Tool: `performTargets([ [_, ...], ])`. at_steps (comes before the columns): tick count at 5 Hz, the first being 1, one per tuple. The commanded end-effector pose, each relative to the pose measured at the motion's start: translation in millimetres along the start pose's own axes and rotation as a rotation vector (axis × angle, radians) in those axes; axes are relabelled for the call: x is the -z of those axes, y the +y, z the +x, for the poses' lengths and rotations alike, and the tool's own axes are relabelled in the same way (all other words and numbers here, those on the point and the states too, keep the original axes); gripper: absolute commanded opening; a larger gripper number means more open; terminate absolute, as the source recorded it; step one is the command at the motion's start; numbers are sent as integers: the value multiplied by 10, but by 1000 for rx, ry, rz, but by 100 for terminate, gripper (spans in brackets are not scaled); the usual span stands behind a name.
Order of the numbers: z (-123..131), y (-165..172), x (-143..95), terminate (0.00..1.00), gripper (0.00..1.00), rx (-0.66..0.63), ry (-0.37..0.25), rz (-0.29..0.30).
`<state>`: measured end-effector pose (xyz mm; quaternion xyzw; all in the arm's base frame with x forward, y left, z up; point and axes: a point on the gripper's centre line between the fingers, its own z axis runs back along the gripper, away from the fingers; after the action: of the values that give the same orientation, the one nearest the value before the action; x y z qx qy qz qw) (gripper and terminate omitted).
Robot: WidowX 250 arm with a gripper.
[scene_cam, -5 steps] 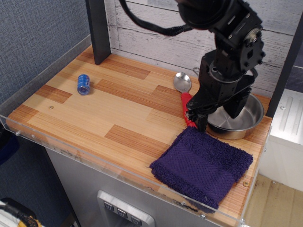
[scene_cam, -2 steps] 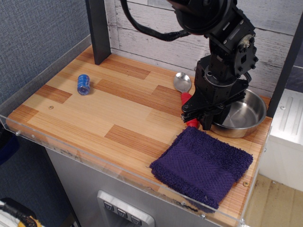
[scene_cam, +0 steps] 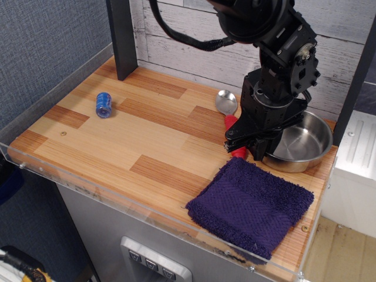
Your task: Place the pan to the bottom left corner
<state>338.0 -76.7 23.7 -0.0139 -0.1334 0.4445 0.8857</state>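
The shiny steel pan (scene_cam: 302, 141) sits at the right rear of the striped wooden tabletop, just behind the purple towel. My black gripper (scene_cam: 249, 151) is at the pan's left rim, with its jaws drawn together over the wall; the contact itself is partly hidden by the wrist. The pan looks level on or just above the wood. The bottom left corner (scene_cam: 23, 150) of the table, edged by the clear acrylic rim, is far to the left and bare.
A red-handled metal spoon (scene_cam: 227, 103) lies left of the pan, partly under my gripper. A purple towel (scene_cam: 249, 205) covers the front right. A blue spool (scene_cam: 103, 104) lies at the left rear. A dark post (scene_cam: 121, 35) stands at the back left.
The jaws, spread wide over the pan a second ago, have closed at its left rim. The pan shifted slightly to the right and back. Little has moved in the last half second.
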Motion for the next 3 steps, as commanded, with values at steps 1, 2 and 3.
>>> performTargets([
  [1,56,-68,-369,0,0,60,-26,-92],
  [2,88,-19,-593,0,0,70,-44,-118],
  [3,89,103,-811,0,0,53,-57,-156],
])
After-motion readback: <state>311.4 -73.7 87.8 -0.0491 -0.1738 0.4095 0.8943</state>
